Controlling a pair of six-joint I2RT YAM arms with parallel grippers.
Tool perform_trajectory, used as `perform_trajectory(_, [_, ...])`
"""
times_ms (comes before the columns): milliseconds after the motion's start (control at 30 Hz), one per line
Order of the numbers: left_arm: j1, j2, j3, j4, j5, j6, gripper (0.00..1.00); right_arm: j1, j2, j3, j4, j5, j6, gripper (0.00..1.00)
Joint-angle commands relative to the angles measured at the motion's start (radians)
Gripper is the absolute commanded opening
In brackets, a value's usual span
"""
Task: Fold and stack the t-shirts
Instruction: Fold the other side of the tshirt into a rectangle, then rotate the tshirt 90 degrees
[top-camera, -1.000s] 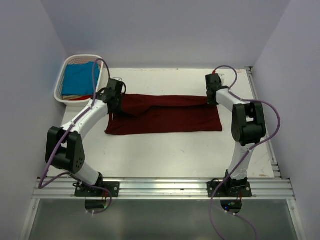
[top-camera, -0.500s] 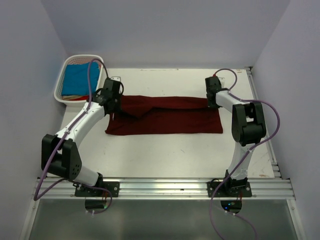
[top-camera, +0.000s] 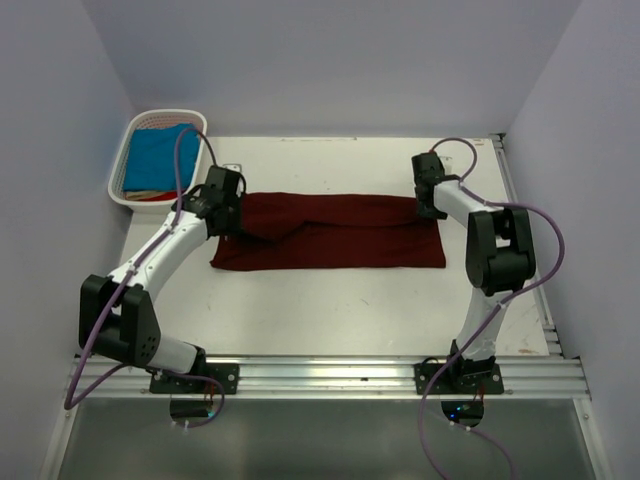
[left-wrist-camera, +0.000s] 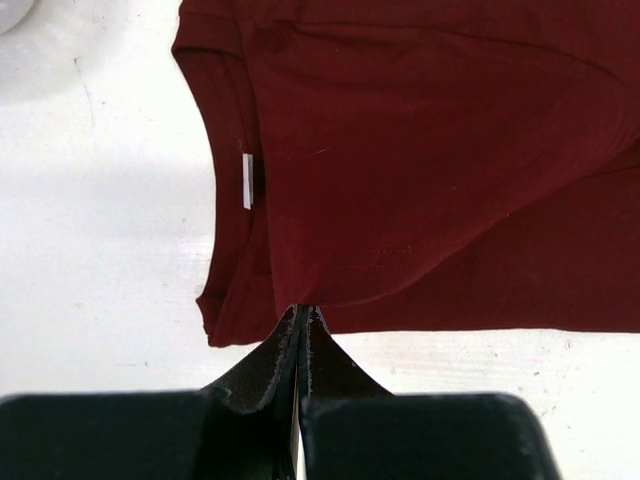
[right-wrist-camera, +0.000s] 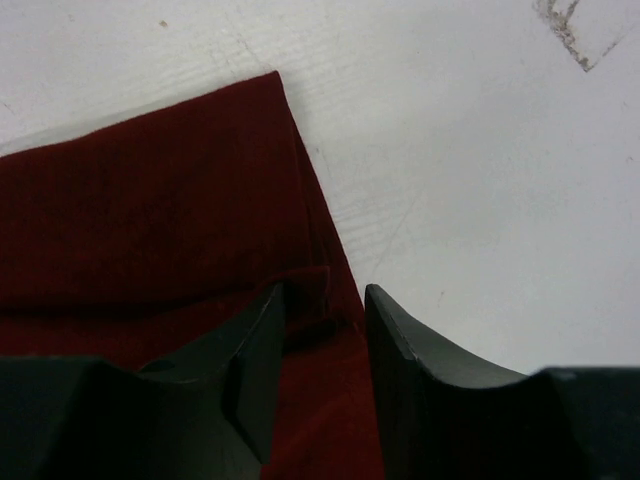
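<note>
Top external view: the dark maroon round-necked cloth t-shirt (top-camera: 340, 240) was seen laid out as a long band across the far half of the white bench (top-camera: 330, 310), with an upper layer of cloth doubled over along its far edge. Its neck end was turned toward the left arm, and a small white label (left-wrist-camera: 247, 181) was shown inside the collar in the left wrist view.

The left hand (left-wrist-camera: 301, 314) was clenched, its black fingers pressed tip to tip on the edge of the folded-over layer, just beside the collar. The cloth was drawn to a point where it was pinched. At the opposite end, the right hand (right-wrist-camera: 322, 296) was set over the far right corner of the t-shirt. A ridge of the hem lay loose between its two fingers, and the gap between them was filled by that cloth.

The bright turquoise-blue cloth t-shirt (top-camera: 158, 158) was seen folded inside the white slatted plastic basket (top-camera: 165, 116), which was placed at the far left corner of the bench, well apart from the maroon garment. Other cloth was glimpsed beneath it, too hidden to be identified.
</note>
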Motion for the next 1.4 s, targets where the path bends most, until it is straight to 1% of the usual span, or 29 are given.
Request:
perform_trajectory(0, [0.004, -0.048, -0.006, -0.025, 0.012, -0.027, 0.04, 0.001, -0.115, 0.021, -0.068, -0.010, 0.024, 0.43])
perform_trajectory(33, [0.006, -0.051, -0.006, -0.030, 0.002, -0.035, 0.09, 0.004, -0.135, 0.015, -0.073, -0.010, 0.031, 0.45])
perform_trajectory(67, [0.006, -0.052, -0.005, -0.039, -0.006, -0.041, 0.32, 0.002, -0.165, 0.006, -0.075, -0.012, 0.034, 0.47])
perform_trajectory(133, [0.006, -0.065, -0.006, -0.048, -0.036, -0.067, 0.63, 0.004, -0.198, -0.001, -0.093, -0.010, 0.035, 0.50])
perform_trajectory(167, [0.006, -0.068, -0.008, -0.048, -0.043, -0.073, 1.00, 0.005, -0.219, -0.004, -0.098, -0.006, 0.040, 0.52])
perform_trajectory(300, [0.006, -0.097, -0.015, -0.014, -0.044, -0.102, 1.00, 0.005, -0.245, -0.001, -0.101, 0.003, 0.032, 0.53])
perform_trajectory(367, [0.006, -0.098, -0.017, 0.034, -0.027, -0.104, 1.00, 0.005, -0.236, 0.016, -0.096, -0.001, 0.023, 0.52])
perform_trajectory(400, [0.006, -0.089, -0.014, 0.048, -0.027, -0.111, 1.00, 0.007, -0.213, 0.024, -0.095, -0.018, 0.021, 0.48])
perform_trajectory(433, [0.006, -0.082, -0.014, 0.065, -0.020, -0.115, 1.00, 0.007, -0.199, 0.034, -0.098, -0.027, 0.021, 0.40])
perform_trajectory(467, [0.006, -0.072, -0.014, 0.108, -0.012, -0.115, 1.00, 0.007, -0.187, 0.056, -0.098, -0.041, 0.023, 0.25])
perform_trajectory(500, [0.006, -0.042, -0.003, 0.124, -0.001, -0.115, 0.98, 0.005, -0.154, 0.068, -0.105, -0.053, 0.031, 0.03])
perform_trajectory(533, [0.006, -0.023, 0.003, 0.156, 0.031, -0.113, 0.83, 0.007, -0.141, 0.077, -0.104, -0.084, 0.034, 0.00])
perform_trajectory(567, [0.006, -0.002, 0.006, 0.179, 0.042, -0.113, 0.71, 0.007, -0.124, 0.085, -0.096, -0.101, 0.035, 0.00])
perform_trajectory(600, [0.007, 0.045, 0.017, 0.194, 0.054, -0.115, 0.55, 0.007, -0.112, 0.090, -0.084, -0.118, 0.035, 0.00])
perform_trajectory(633, [0.007, 0.072, 0.027, 0.208, 0.068, -0.116, 0.25, 0.007, -0.086, 0.097, -0.084, -0.145, 0.041, 0.00])
perform_trajectory(667, [0.007, 0.098, 0.035, 0.225, 0.071, -0.118, 0.14, 0.007, -0.074, 0.105, -0.078, -0.154, 0.043, 0.00])
perform_trajectory(700, [0.007, 0.142, 0.043, 0.240, 0.069, -0.119, 0.05, 0.007, -0.064, 0.108, -0.066, -0.165, 0.043, 0.00])
perform_trajectory(733, [0.007, 0.161, 0.049, 0.263, 0.057, -0.122, 0.00, 0.007, -0.038, 0.113, -0.062, -0.176, 0.044, 0.00])
perform_trajectory(833, [0.007, 0.222, 0.055, 0.314, 0.042, -0.118, 0.00, 0.007, -0.011, 0.113, -0.047, -0.208, 0.046, 0.00])
perform_trajectory(1100, [0.012, 0.348, 0.081, 0.269, -0.026, -0.145, 0.00, 0.007, 0.035, 0.064, -0.030, -0.204, 0.050, 0.00])
perform_trajectory(1267, [0.022, 0.399, 0.069, 0.276, -0.029, -0.173, 0.00, 0.007, 0.029, 0.012, -0.027, -0.210, 0.063, 0.00])
perform_trajectory(1367, [0.033, 0.455, 0.096, 0.285, 0.000, -0.187, 0.00, 0.008, 0.012, -0.033, -0.024, -0.243, 0.070, 0.00])
